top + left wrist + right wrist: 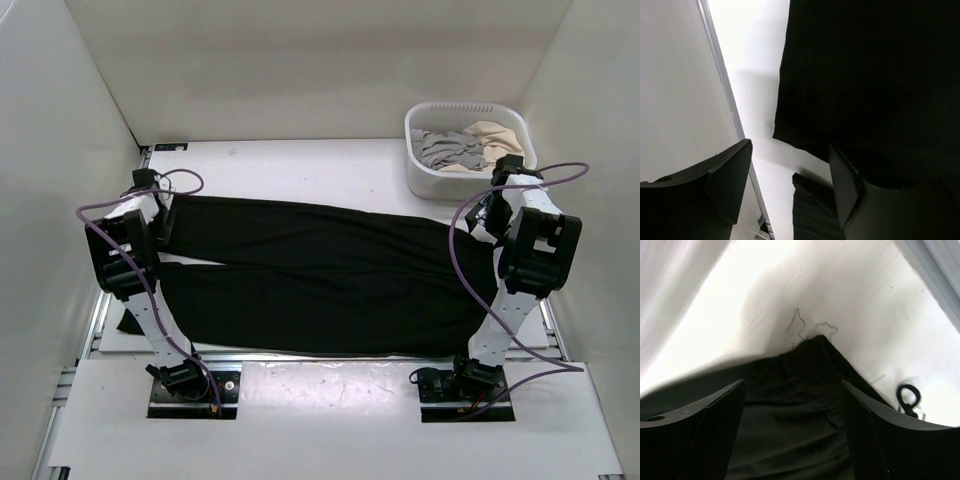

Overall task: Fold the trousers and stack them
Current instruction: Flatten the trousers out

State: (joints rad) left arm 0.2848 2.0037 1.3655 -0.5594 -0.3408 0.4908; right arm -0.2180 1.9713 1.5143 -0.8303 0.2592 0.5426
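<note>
The white tabletop (300,165) carries everything. The trousers (330,270) take up most of its width. They are plain black, matte and soft-looking, laid flat with few creases. The two long legs lie side by side and run toward the left arm. The wider waist end lies by the right arm. A thin wedge of white shows between the legs near their left ends, and the nearer leg reaches almost to the tabletop's near edge.

A white basket (425,182) stands in the far right corner, apart from the trousers. It holds a crumpled grey garment (440,148) beside a beige garment (488,135).

The left claw (787,187) is spread wide over the leg ends. In its wrist view, one straight hem of black cloth lies ahead and the other leg's corner shows just below, between the fingers. The right claw (792,425) is also wide, with a pointed corner of the trousers between and beyond its fingers. Whether either claw touches the fabric cannot be told.

Loose threads (807,330) stray from that corner onto the white surface. A small black ring clip (907,399) lies just beside the cloth's edge.
</note>
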